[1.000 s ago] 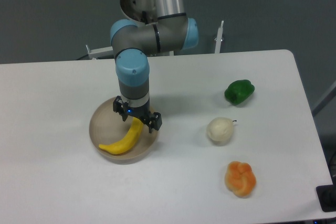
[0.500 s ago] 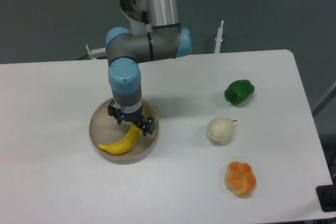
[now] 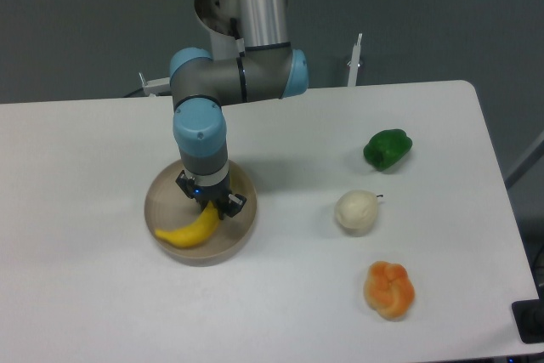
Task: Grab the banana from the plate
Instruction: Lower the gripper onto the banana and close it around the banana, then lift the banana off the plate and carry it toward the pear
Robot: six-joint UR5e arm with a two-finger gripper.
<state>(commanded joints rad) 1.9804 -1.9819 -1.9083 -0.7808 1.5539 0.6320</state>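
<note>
On the left side of the white table [image 3: 102, 295] I see the tan plate [image 3: 161, 197] with the yellow banana [image 3: 189, 231] lying in it. My claw [image 3: 211, 201] points straight down at the banana's middle, with a finger on each side of it. I cannot tell if it is squeezing the banana. Well off to the right sit a green pepper [image 3: 388, 148], a white ball-shaped thing [image 3: 356, 211] and a lumpy orange thing [image 3: 389, 288].

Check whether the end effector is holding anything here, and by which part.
The end effector sits down over the middle of the banana on the plate. Its fingers appear closed around that part, but a firm hold cannot be confirmed.
</note>
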